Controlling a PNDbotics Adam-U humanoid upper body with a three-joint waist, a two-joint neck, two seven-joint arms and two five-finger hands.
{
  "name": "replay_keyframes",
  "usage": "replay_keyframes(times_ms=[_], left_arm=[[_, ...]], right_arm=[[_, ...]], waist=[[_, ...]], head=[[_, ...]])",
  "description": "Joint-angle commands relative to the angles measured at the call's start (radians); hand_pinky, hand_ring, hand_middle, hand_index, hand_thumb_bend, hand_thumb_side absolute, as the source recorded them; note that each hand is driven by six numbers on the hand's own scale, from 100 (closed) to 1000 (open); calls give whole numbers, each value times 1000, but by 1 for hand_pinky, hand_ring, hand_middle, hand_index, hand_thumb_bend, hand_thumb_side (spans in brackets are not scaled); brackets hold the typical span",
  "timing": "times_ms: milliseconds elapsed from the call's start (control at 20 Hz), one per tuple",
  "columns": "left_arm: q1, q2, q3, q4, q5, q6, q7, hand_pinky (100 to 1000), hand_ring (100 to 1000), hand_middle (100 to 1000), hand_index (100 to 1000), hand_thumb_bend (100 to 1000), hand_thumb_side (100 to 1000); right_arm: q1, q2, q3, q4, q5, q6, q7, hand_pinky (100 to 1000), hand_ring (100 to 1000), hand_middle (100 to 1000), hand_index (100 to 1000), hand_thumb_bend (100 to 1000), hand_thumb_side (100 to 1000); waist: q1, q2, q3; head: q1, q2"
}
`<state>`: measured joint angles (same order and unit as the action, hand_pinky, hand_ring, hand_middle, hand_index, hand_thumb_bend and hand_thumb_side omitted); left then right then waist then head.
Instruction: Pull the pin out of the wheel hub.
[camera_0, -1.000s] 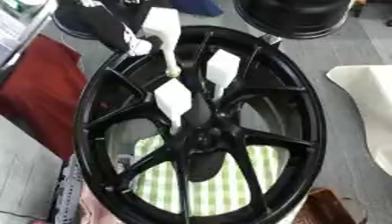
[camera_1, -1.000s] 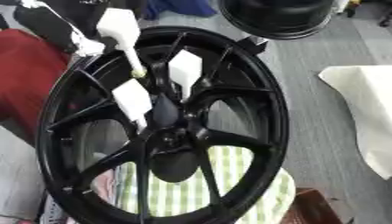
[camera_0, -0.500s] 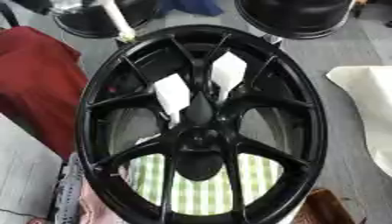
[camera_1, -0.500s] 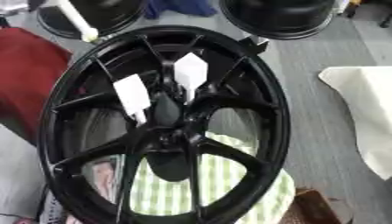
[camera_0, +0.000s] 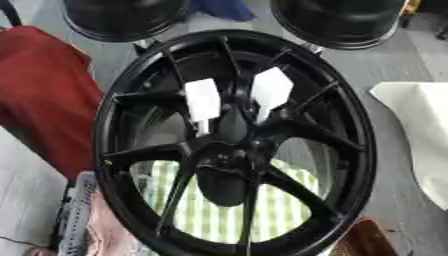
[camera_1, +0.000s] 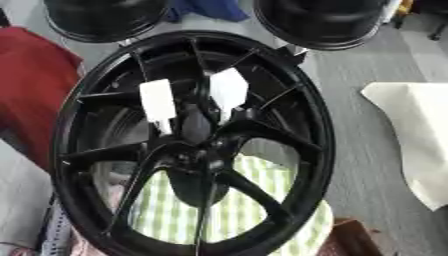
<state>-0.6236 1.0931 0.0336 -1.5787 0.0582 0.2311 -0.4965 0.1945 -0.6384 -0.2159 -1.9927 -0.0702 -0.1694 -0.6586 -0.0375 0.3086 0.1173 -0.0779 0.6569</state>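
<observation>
A large black multi-spoke wheel (camera_0: 360, 150) fills the middle of both views, lying face up. Its hub (camera_0: 229, 161) sits just below the centre, where the spokes meet. Two white block-headed pins stick out between the upper spokes, just above the hub. I can make out no other pin in the hub or anywhere else. Neither of my hands shows in either view.
Two more black rims (camera_0: 122, 20) (camera_0: 341, 20) stand behind the wheel. A red cloth (camera_0: 44, 90) lies at the left and a white sheet (camera_0: 420, 130) at the right. A green-checked cloth (camera_0: 280, 205) shows through the lower spokes. A brown object (camera_0: 367, 242) is at bottom right.
A white-and-black hand holding a thin rod was over the wheel's upper-left rim; it rose away up and left and has left the view. The view itself has shifted a little.
</observation>
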Motion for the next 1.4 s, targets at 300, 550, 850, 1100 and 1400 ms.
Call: replay_keyframes(times_ms=[300, 550, 850, 1100, 1400], left_arm=[[70, 51, 81, -3, -17, -72, -1, 938, 809, 821, 902, 183, 917], [79, 42, 94, 0, 9, -37, 64, 920, 758, 746, 836, 100, 841], [82, 30, 96, -30, 58, 3, 155, 902, 694, 672, 795, 100, 778], [92, 3, 101, -102, 177, -26, 256, 907, 657, 641, 784, 100, 733], [147, -72, 114, -239, 395, -82, 499, 919, 646, 634, 788, 100, 718]], right_arm=[[5, -19, -19, -7, -5, -5, -4, 548, 607, 537, 581, 100, 208], [8, -20, -23, -7, -8, -7, -6, 548, 607, 538, 580, 102, 207], [8, -19, -24, -7, -9, -7, -7, 547, 607, 537, 579, 108, 205], [5, -25, -25, -7, -11, -8, -5, 546, 606, 537, 579, 113, 204], [1, -30, -27, -7, -11, -11, -2, 547, 606, 537, 579, 119, 202]], waist=[[-6, -33, 11], [-10, -37, 12], [-13, -38, 10], [-16, -36, 11], [-23, -31, 10]], head=[[-9, -7], [-6, -4], [-3, -5], [1, -6], [6, -10]])
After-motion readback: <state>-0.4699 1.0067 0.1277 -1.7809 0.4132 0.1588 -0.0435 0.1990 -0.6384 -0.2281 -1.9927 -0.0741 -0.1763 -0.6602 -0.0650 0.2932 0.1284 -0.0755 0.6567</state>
